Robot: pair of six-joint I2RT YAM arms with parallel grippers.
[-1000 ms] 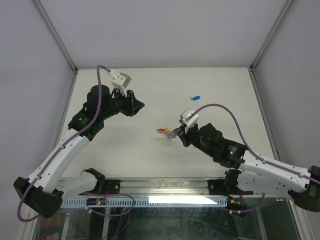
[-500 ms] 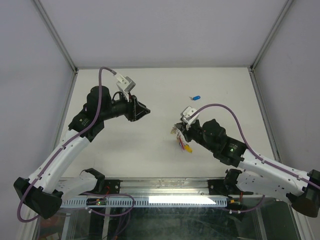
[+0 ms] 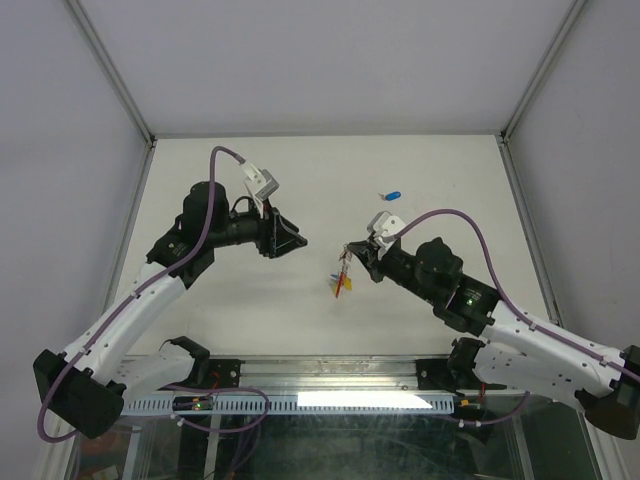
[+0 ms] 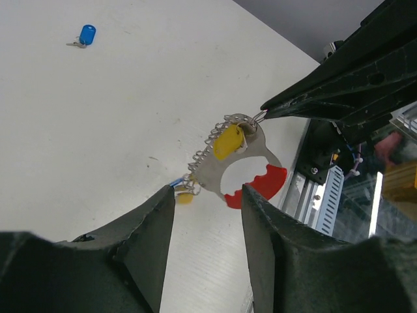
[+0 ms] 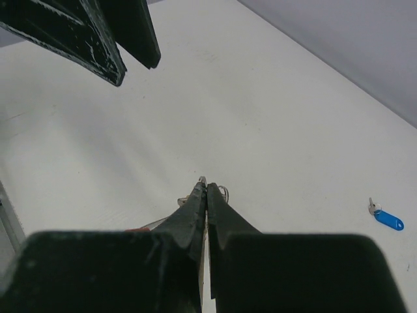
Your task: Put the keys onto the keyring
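Observation:
My right gripper (image 3: 349, 250) is shut on the keyring (image 4: 244, 119), pinching the thin wire loop at its tips (image 5: 204, 186). From the ring hang a yellow key (image 4: 228, 142), a silvery tag with red ends (image 4: 253, 177), and a short chain with a small yellow and blue piece (image 4: 184, 193), all off the table (image 3: 341, 282). My left gripper (image 3: 296, 243) is open, just left of the bunch, its fingers (image 4: 146, 241) empty and framing the red-ended tag. A blue key (image 3: 392, 195) lies alone on the table, also in the left wrist view (image 4: 86, 34) and right wrist view (image 5: 389, 220).
White table top (image 3: 250, 300) with walls on three sides. A metal rail (image 3: 330, 400) runs along the near edge by the arm bases. The left gripper's fingers (image 5: 98, 39) show at the upper left of the right wrist view.
The right gripper has lifted and turned left, and the bunch now hangs below its tips. The left arm swung right toward the bunch and its jaws opened wider.

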